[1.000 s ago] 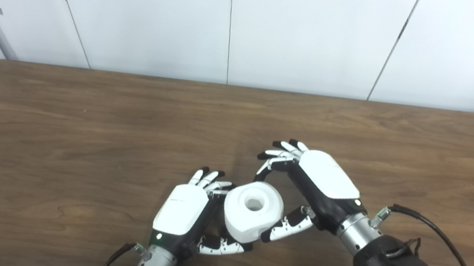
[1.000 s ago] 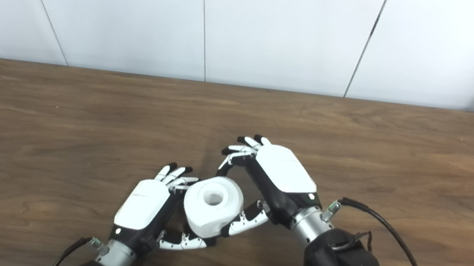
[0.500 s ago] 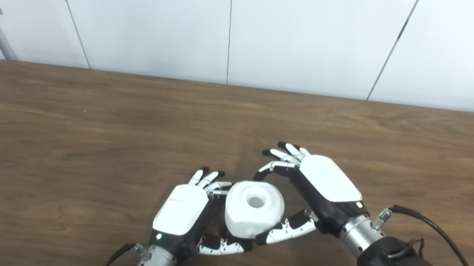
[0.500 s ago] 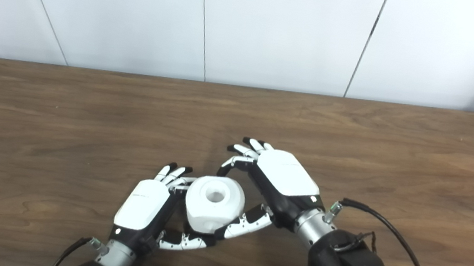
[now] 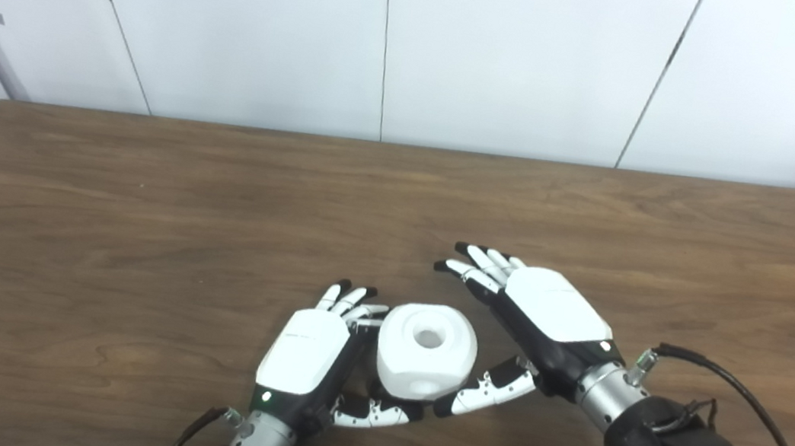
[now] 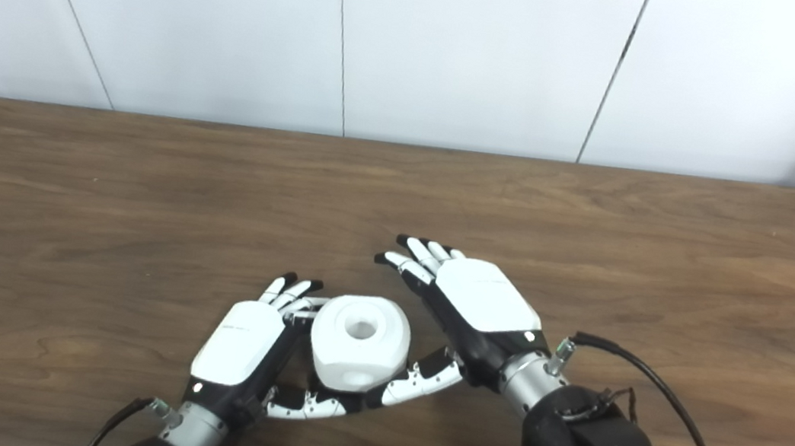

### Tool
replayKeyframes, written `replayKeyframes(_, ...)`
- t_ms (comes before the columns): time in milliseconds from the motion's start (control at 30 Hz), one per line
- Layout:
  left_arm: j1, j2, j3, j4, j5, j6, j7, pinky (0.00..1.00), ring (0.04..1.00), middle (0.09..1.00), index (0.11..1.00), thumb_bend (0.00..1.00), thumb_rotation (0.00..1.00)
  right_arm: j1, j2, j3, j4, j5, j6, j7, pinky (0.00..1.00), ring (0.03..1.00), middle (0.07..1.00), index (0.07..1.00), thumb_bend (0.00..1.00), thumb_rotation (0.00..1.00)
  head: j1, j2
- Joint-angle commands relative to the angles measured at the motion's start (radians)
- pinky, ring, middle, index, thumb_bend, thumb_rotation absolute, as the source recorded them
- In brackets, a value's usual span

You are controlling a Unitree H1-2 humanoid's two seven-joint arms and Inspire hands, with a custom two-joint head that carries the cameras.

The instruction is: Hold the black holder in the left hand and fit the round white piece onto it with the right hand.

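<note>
The left hand [image 5: 304,353] is curled round the near-left side of the round white piece [image 5: 426,350], thumb hooked under its front, so it grips the assembly; the black holder itself is hidden beneath the white piece and between the fingers, and I cannot tell how it is seated. The right hand [image 5: 542,319] is spread and holds nothing: its fingers [image 5: 474,267] point away over the table [image 5: 137,219], apart from the piece, while its thumb lies just beside the piece's near-right side. The piece sits toward the table's near edge, about midway along it. It looks like a rigid moulded plastic part, probably light and stiff, with a smooth matte skin that could slip under hard fingertips; the rounded side walls seem the sensible place to grasp, on opposite sides, leaving the top free. It is a squat white drum with softened corners, faint facets and a round recess in the middle of its top face.
</note>
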Motion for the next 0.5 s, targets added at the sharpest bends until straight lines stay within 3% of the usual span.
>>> replayKeyframes(0, -0.002, 0.01, -0.006, 0.01, 0.019, -0.002, -0.008, 1.0, 0.92, 0.794, 0.484, 0.52, 0.05, -0.016, 0.002, -0.021, -0.045, -0.006, -0.001, -0.003, 1.0, 1.0, 1.0, 0.911, 1.0, 0.44, 0.0, -0.001)
replayKeyframes(467, -0.003, 0.016, 0.011, 0.007, 0.0, 0.006, -0.023, 1.0, 0.919, 0.791, 0.484, 0.52, 0.05, 0.042, -0.01, -0.106, -0.113, -0.011, 0.003, 0.037, 1.0, 1.0, 1.0, 0.891, 1.0, 0.43, -0.012, -0.007)
